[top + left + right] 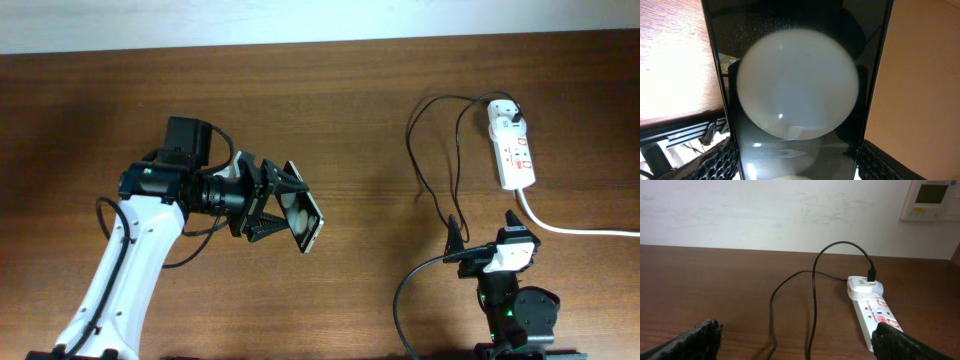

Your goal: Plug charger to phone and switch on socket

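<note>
My left gripper [285, 212] is shut on the phone [303, 220] and holds it tilted above the table. In the left wrist view the phone [797, 30] fills the frame, black with a big white circle, between my fingers [797, 167]. The socket [512, 150] lies at the far right, also in the right wrist view [875, 314]. The charger's thin black cable [411, 140] loops from its black connector [871, 274] at the socket's far end toward my right gripper [482, 228]. That gripper [800, 342] is open and empty, with cable strands [814, 295] between its fingers. The plug tip is hidden.
The socket's thick white cord [580, 230] runs off the right edge. The table's far edge meets a white wall [790, 210], which carries a small panel [932, 197] at the upper right. Bare wooden tabletop [380, 110] lies between the two arms.
</note>
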Controlling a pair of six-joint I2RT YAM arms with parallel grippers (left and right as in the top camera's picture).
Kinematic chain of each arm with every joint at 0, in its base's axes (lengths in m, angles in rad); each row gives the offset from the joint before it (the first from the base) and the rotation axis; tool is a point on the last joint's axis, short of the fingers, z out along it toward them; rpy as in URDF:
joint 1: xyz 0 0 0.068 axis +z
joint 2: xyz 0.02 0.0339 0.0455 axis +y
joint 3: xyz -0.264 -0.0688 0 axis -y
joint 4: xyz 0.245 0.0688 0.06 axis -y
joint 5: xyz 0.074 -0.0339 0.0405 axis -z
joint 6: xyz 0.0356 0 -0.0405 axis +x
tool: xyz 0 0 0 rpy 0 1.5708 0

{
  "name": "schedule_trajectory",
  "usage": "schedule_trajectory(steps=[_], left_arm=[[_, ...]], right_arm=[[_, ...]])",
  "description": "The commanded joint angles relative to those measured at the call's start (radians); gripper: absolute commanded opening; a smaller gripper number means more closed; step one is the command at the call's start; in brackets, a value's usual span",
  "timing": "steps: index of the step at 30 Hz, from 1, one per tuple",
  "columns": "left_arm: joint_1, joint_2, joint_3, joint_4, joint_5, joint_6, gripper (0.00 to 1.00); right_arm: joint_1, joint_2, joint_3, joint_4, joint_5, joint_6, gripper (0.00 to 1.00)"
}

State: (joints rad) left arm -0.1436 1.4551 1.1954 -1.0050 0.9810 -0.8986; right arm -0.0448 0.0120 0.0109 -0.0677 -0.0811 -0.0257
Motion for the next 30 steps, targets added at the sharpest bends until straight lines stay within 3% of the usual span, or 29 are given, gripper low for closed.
schedule_trajectory(steps=[1,4,10,12,14,16,22,26,30], left_arm=[[0.001,0.005,0.002,0.01,0.043,-0.005,0.71],[0.001,0.005,0.002,0.011,-0.033,-0.005,0.71],[0.0,0.005,0.002,0.009,-0.299,-0.005,0.7],[0.0,0.005,0.002,0.009,-0.327,0.0,0.7],[0.0,0.005,0.002,0.009,-0.351,0.003,0.7],[0.0,0.005,0.002,0.009,-0.378,0.003,0.7],[0.0,0.005,0.002,0.008,-0.422,0.003,0.7],[0.0,0.005,0.002,0.007,-0.421,0.003,0.7],[0.0,0.005,0.002,0.005,-0.421,0.002,0.71]], right_arm=[[0.006,-0.006,-0.005,-0.004,-0.026,0.021,0.99],[0.006,-0.006,-0.005,0.009,-0.186,0.43,0.99],[0.006,-0.006,-0.005,0.021,-1.126,0.481,0.99],[0.006,-0.006,-0.005,0.034,-1.226,0.571,0.99],[0.006,-0.006,-0.005,0.048,-1.242,0.845,0.99],[0.006,-0.006,-0.005,0.05,-1.09,0.94,0.99],[0.006,0.029,0.092,0.049,-0.958,0.94,0.99],[0.006,0.295,0.261,0.048,-0.929,0.818,0.99],[0.006,0.551,0.43,0.045,-0.927,0.789,0.99]])
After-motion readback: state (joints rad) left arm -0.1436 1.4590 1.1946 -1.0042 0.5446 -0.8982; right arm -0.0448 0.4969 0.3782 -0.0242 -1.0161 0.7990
